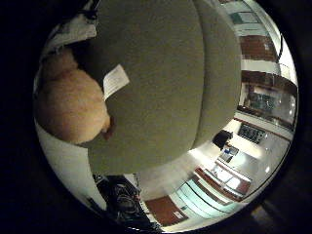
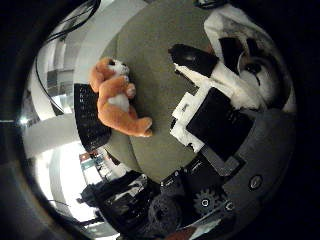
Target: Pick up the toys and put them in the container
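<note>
Olive-grey fabric of a round cushion (image 1: 161, 87) filled most of the little-finger-side view, close to the palm. Against the cushion's edge in that view pressed a pale orange plush toy (image 1: 70, 109), seen only as a rounded, fuzzy mass with a white label sticking out from it. In the thumb-side view an orange and white plush dog (image 2: 116, 97) lay on its side on the same cushion, near the rim, with a black mesh container (image 2: 90, 120) just beside it at the cushion's edge. Whether the pale orange mass and the dog were one toy could not be told. The robot hand (image 2: 210, 117) showed as white and black fingers (image 2: 197, 62) reaching out over the cushion, apart from the dog; the fingers were extended rather than curled and had hold of nothing. A white part of the robot showed below the cushion.
</note>
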`<state>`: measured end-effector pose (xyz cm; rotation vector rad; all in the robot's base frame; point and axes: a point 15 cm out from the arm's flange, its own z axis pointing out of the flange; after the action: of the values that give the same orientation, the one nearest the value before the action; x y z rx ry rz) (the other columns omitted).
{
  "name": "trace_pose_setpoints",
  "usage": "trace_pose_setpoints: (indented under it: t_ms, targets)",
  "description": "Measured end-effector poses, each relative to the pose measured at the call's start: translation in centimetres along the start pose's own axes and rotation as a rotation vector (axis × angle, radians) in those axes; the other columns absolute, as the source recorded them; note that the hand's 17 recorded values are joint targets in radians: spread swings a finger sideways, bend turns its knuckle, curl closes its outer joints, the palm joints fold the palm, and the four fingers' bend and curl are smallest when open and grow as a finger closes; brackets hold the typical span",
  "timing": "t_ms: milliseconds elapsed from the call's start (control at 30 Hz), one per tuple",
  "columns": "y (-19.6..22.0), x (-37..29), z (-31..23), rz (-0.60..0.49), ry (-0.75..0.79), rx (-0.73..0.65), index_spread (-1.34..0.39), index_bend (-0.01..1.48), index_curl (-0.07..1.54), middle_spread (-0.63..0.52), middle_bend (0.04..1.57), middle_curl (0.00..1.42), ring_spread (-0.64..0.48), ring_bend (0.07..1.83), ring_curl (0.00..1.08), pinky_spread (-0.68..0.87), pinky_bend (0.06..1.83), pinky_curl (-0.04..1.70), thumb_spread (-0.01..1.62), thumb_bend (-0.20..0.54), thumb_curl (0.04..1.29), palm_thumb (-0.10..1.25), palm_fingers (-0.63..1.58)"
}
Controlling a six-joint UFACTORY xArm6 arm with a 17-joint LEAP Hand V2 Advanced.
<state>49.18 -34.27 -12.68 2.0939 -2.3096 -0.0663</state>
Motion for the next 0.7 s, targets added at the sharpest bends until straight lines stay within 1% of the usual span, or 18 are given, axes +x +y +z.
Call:
trace_pose_setpoints:
  t_ms: [167, 300, 467, 700]
  targets:
    - [-0.3, 0.6, -0.5, 0.006, 0.009, 0.016, -0.28, 1.07, 0.84, -0.19, 1.22, 0.84, -0.22, 1.36, 0.67, -0.19, 1.55, 0.48, 1.07, -0.008, 0.46, 1.02, 1.13]
    - [-0.4, 1.3, -1.3, 0.016, 0.015, 0.028, -0.26, 1.1, 0.84, -0.18, 1.24, 0.85, -0.22, 1.37, 0.69, -0.18, 1.56, 0.54, 1.05, -0.008, 0.52, 1.06, 1.11]
    - [-0.6, 1.9, -2.2, 0.022, 0.022, 0.04, -0.25, 1.12, 0.84, -0.17, 1.26, 0.85, -0.23, 1.36, 0.72, -0.17, 1.56, 0.59, 1.03, -0.01, 0.58, 1.08, 1.1]
    - [-1.3, 4.2, -6.5, 0.046, 0.05, 0.091, -0.24, 1.13, 0.84, -0.16, 1.29, 0.84, -0.23, 1.35, 0.75, -0.16, 1.53, 0.66, 0.98, -0.013, 0.66, 1.08, 1.1]
